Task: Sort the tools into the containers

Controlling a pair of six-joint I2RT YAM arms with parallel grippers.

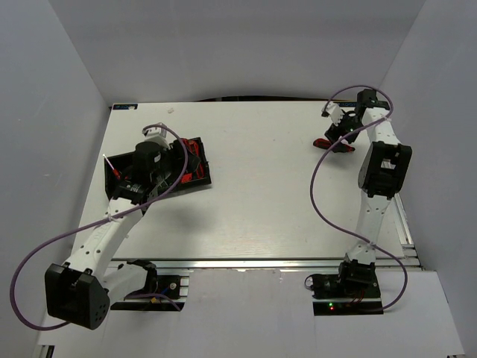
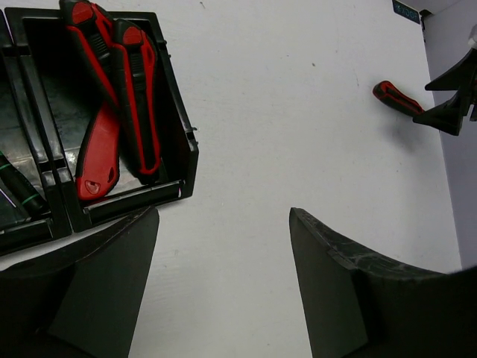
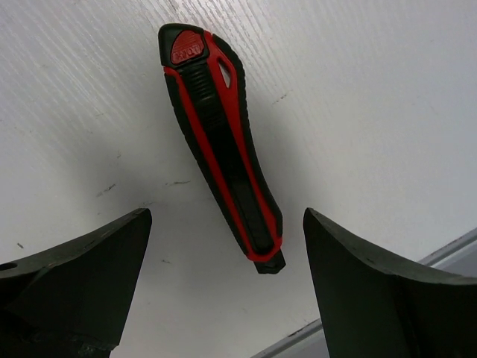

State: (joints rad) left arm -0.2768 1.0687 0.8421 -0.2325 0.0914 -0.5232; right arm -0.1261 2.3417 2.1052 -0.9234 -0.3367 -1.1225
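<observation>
Most of the sorting looks done, as far as the views show. Three cutters point(image 2: 138, 97) lie overlapping in the tray's point(image 2: 186, 160) right-hand compartment, at the upper left of the left wrist view. A green-striped screwdriver point(image 2: 19, 195) shows in the next compartment (the rest of the tray is cut off or hidden under the arm). Your left tool point(image 2: 223, 216) is spread and empty over bare bench point(image 2: 298, 112), just beside the tray.

What is left is one loose cutter point(image 3: 223, 142), lying on the bench at the upper right of the top view, well apart from the tray. Your right tool point(image 3: 227, 214) hangs over it with a finger spread wide to either side, not touching it. You have yet to pinch it and carry it across to its twins.
</observation>
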